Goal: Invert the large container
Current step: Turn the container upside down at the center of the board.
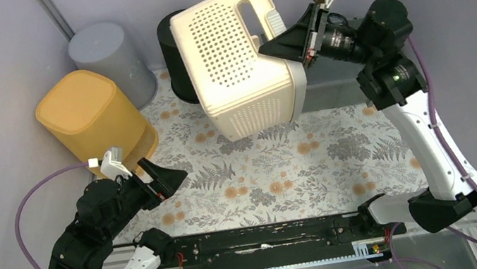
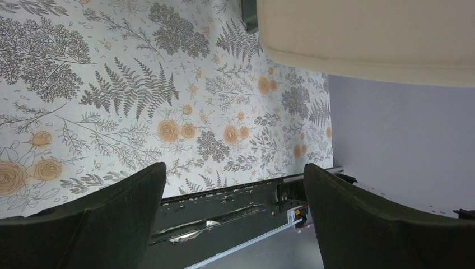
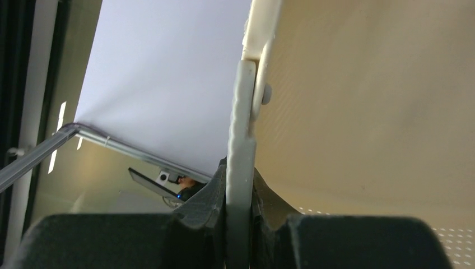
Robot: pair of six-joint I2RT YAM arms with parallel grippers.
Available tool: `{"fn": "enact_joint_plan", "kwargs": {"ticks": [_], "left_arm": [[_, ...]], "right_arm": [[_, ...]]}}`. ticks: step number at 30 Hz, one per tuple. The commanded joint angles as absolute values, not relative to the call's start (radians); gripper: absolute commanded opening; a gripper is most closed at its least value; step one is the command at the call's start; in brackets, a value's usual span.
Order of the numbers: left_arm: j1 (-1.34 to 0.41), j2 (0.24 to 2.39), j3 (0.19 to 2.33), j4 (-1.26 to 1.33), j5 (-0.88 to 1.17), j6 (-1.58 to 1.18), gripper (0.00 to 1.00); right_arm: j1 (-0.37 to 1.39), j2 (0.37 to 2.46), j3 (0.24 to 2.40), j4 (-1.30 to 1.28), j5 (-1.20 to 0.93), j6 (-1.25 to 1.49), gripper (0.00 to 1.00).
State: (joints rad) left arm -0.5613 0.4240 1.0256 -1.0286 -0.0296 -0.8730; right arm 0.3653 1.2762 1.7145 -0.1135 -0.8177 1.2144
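The large container (image 1: 235, 56) is a cream perforated basket, tipped on its side at the back of the floral mat (image 1: 284, 170), a holed side wall facing up and toward me. My right gripper (image 1: 277, 41) is shut on the grey handle strip (image 3: 241, 123) at its rim, and the cream wall (image 3: 364, 112) fills the right of the wrist view, around the gripper (image 3: 241, 190). My left gripper (image 1: 170, 180) hovers open over the mat at the near left, holding nothing. Its wrist view shows the left gripper (image 2: 234, 171) with the basket's edge (image 2: 364, 39) far off.
An orange bin (image 1: 90, 117) stands upside down at the left, close to the left arm. A grey bin (image 1: 106, 54) and a black container (image 1: 174, 58) stand at the back against the wall. A black rail (image 1: 258, 238) runs along the near edge.
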Motion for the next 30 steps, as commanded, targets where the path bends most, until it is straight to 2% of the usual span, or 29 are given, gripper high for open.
{"fn": "enact_joint_plan", "kwargs": {"ticks": [1,14,24,30], "left_arm": [[-0.561,0.414,1.065,-1.048,-0.074,-0.890,1.00],[-0.563,0.446,1.209,-1.126,-0.182,-0.899,1.00],[-0.563,0.458,1.353,-1.197,-0.267,-0.893,1.00],[-0.564,0.453,1.370,-1.218,-0.284,-0.888,1.00]], "right_arm": [[0.472,1.285,1.782,0.169,-0.816,1.253,0.00],[0.741,1.387,1.743,0.251,-0.691,1.201,0.00],[0.829,1.411,1.654,0.362,-0.617,1.218,0.00],[0.839,1.377,1.540,0.427,-0.563,1.233,0.00]]}}
